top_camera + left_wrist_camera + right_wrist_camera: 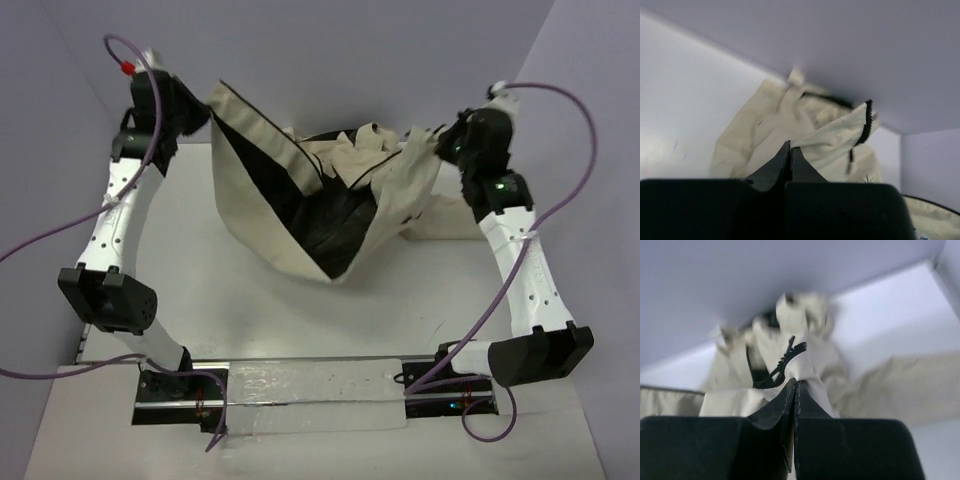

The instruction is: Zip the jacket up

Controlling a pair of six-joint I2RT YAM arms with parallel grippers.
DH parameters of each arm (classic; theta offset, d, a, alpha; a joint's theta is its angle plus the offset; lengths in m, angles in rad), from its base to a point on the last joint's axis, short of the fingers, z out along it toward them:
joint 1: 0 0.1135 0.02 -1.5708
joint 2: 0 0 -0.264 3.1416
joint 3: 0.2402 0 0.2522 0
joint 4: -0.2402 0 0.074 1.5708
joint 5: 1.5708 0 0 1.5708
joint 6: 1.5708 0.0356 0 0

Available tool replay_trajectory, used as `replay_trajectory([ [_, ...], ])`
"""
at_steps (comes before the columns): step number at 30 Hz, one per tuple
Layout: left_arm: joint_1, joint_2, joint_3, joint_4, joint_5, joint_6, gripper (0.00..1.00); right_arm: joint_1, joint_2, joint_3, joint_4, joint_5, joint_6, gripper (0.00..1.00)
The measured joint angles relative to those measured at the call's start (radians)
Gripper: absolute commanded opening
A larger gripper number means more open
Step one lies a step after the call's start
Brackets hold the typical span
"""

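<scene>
Top external: jacket (255, 200) hangs slung btwn both arms across upper middle of frame, long axis running left-right. Its lowest fold sags to frame centre and looks to rest on the table (200, 300). Front gapes toward cam, black lining (320, 220) showing.

L end effector (188, 108), upper left: fingers pressed together. The jacket's top corner rises straight to it, so prob. pinching that edge; left wrist view shows cloth caught btwn the tips. A dark zipper edge (270, 125) runs from there down-right.

R end effector (447, 140), upper right: pinching cream cloth. Right wrist view shows fabric caught at the closed tips w/ black zipper teeth (782, 365) curling just above them.

Key relation: the two open edges sit well apart, one per arm, and converge only at the low fold in the middle. Neither arm is clearly nearer that fold. Judgement: zip not started. The edges need laying flat and side by side first. Slider not visible.
</scene>
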Motion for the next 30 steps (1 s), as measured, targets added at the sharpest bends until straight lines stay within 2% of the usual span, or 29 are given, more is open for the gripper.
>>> replay_trajectory([
  [2,0.023,0.033,0.188,-0.028,-0.001,0.016,0.0,-0.091,0.013,0.105,0.003,-0.043,0.012,0.0],
  [4,0.047,0.024,0.302,-0.025,-0.004,0.029,0.0,-0.145,0.006,0.163,0.013,-0.058,0.022,0.0],
  [7,0.086,-0.062,0.347,0.001,-0.002,0.044,0.0,-0.168,-0.039,0.174,0.059,-0.106,0.037,0.0],
  [9,0.1,-0.19,0.209,0.076,0.018,0.052,0.0,-0.165,-0.097,0.096,0.112,-0.157,0.043,0.0],
  [12,0.088,-0.394,-0.1,0.171,0.073,0.055,0.0,-0.163,-0.194,-0.124,0.195,-0.245,0.05,0.0],
  [15,0.033,-0.503,-0.385,0.247,0.112,0.051,0.0,-0.159,-0.231,-0.311,0.215,-0.306,0.051,0.0],
  [17,-0.044,-0.497,-0.561,0.33,0.108,0.045,0.0,-0.132,-0.206,-0.416,0.252,-0.307,0.048,0.0],
  [21,-0.259,-0.357,-0.8,0.321,0.093,0.032,0.0,0.01,-0.116,-0.579,0.23,-0.28,0.041,0.01],
  [22,-0.307,-0.32,-0.829,0.306,0.088,0.03,0.0,0.048,-0.089,-0.601,0.222,-0.267,0.041,0.08],
  [25,-0.409,-0.277,-0.878,0.278,0.068,0.024,0.0,0.149,-0.029,-0.633,0.204,-0.225,0.042,0.52],
  [26,-0.427,-0.276,-0.881,0.277,0.053,0.024,0.0,0.17,-0.015,-0.634,0.195,-0.208,0.046,0.62],
  [30,-0.464,-0.278,-0.883,0.288,-0.022,0.024,0.0,0.186,-0.008,-0.611,0.125,-0.13,0.045,0.79],
])
